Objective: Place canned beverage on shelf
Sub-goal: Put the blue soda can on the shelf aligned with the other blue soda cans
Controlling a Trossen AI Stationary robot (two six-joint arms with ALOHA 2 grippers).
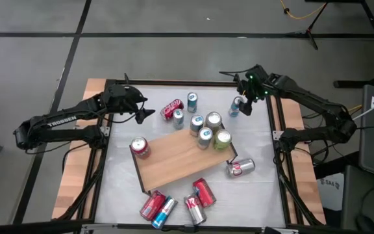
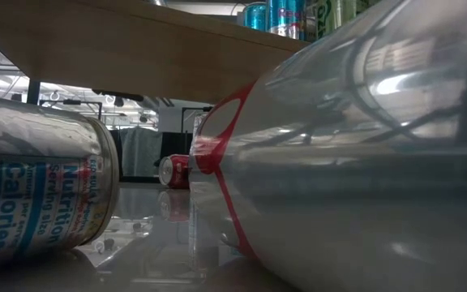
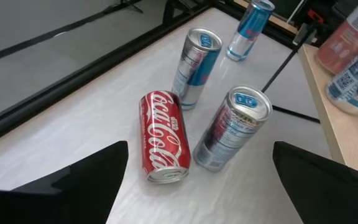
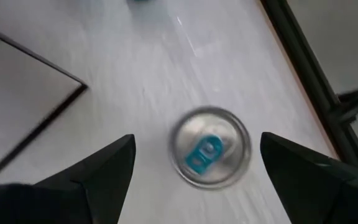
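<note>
The shelf, a light-brown board on a thin black frame, stands mid-table with several upright cans at its far right corner and a red can at its left corner. My right gripper is open above a slim silver can with a blue tab, which stands upright on the white tabletop; the fingers stand on either side of its top, apart from it. My left gripper is open and empty, pointing at a red Coca-Cola can lying on its side next to two upright slim cans.
A blue can stands at the far side. A silver can lies right of the shelf. Several cans lie near the front edge and fill the low view. The table's black rim runs close by my right gripper.
</note>
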